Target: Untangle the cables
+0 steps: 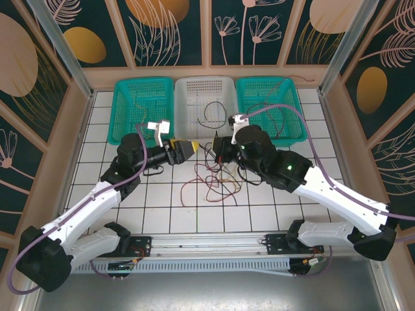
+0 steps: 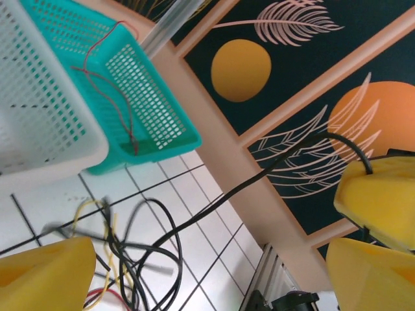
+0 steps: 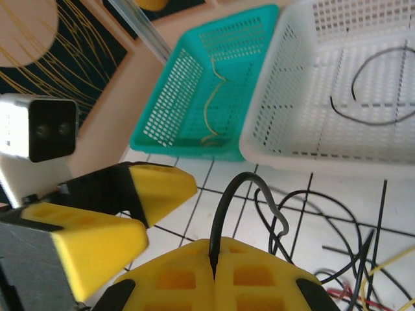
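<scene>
R gripper (image 3: 214, 262) clamped on black cable (image 3: 222, 214), L gripper (image 1: 192, 148) jaws apart; if I pull w/o L hold, tangle (image 1: 217, 184) could drag along & knot tighter

Robot lab test cell: white tiled tabletop (image 1: 155, 197) walled by leaf-patterned panels (image 1: 162, 26). Left arm (image 1: 84, 217) and right arm (image 1: 337, 194) are bolted to an aluminium rail (image 1: 207, 241) at 6 o'clock, with plastic baskets (image 1: 194, 91) at 12 o'clock.
</scene>
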Robot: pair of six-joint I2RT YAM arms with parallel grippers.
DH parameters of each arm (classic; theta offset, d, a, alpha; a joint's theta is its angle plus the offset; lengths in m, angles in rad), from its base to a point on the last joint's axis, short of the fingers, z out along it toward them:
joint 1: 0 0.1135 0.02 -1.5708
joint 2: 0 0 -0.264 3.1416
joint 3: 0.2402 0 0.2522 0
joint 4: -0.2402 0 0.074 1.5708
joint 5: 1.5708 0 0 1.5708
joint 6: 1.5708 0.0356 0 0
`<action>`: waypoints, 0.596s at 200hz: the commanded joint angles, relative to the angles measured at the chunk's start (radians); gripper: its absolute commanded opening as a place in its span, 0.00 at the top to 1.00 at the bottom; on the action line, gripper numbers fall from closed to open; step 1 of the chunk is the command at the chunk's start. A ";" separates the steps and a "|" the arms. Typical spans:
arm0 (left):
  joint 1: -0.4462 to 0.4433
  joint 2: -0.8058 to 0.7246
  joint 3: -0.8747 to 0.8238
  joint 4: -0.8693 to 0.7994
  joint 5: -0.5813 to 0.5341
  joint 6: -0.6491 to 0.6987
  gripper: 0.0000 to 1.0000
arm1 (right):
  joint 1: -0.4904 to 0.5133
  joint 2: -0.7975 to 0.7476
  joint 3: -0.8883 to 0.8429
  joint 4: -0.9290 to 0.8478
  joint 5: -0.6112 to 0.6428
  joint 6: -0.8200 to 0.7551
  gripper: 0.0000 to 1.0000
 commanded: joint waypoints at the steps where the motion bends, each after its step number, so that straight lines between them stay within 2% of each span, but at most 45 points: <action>1: -0.005 0.060 0.042 0.084 0.062 0.045 0.09 | 0.006 -0.003 0.050 0.040 0.016 -0.056 1.00; 20: -0.017 0.103 0.057 0.149 0.094 0.040 0.10 | 0.005 0.014 0.071 0.050 0.015 -0.083 1.00; 72: -0.058 0.148 0.131 0.115 0.068 0.124 0.12 | 0.003 0.030 0.113 0.076 -0.011 -0.117 1.00; 119: -0.091 0.193 0.232 -0.030 -0.018 0.293 0.20 | 0.002 0.048 0.118 0.053 -0.029 -0.131 1.00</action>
